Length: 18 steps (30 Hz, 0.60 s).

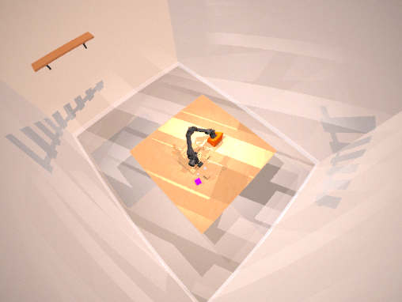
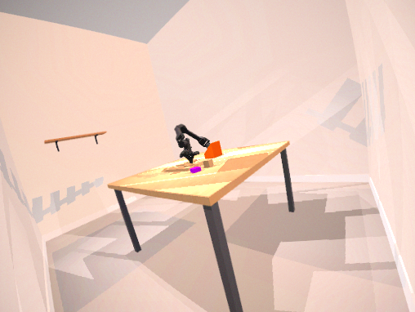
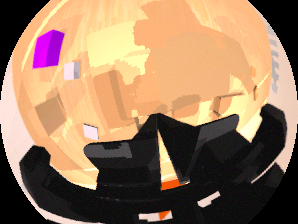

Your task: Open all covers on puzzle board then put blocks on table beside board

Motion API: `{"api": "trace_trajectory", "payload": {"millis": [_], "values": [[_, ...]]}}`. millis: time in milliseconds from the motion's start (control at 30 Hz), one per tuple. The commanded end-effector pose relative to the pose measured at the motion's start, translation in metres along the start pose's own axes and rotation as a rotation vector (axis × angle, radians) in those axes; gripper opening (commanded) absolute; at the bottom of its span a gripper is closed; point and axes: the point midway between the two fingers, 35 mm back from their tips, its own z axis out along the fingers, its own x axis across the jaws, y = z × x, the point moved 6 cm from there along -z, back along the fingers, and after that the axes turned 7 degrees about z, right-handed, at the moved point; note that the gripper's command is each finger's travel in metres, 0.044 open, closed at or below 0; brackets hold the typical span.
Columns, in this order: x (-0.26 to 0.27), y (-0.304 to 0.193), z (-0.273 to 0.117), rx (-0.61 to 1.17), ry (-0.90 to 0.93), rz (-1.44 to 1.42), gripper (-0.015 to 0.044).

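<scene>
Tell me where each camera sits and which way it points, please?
Top: high above the room, looking down on the wooden table; the whole black arm shows.
Exterior: off to one side, a little above the tabletop, facing across it; arm and table legs show.
Wrist: on the arm by the gripper, looking past its closed black fingers at the tabletop.
Top and exterior share the wall shelf; all three, the purple block.

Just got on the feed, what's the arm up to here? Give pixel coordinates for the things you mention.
The arm's gripper (image 1: 200, 164) (image 2: 190, 162) (image 3: 159, 120) is shut with nothing in it, low over the puzzle board. A purple block (image 1: 198, 182) (image 2: 195, 169) (image 3: 48, 49) lies on the table (image 1: 202, 221) (image 2: 163, 192) (image 3: 112, 45), beside the board. I can't tell which covers are open.
</scene>
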Motion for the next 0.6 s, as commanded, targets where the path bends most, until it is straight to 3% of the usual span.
{"api": "trace_trajectory", "payload": {"millis": [0,567], "values": [[0.002,0.006,0.001,-0.003,-0.004,-0.003,0.0],[0.003,0.023,0.001,-0.003,-0.004,-0.003,0.0]]}}
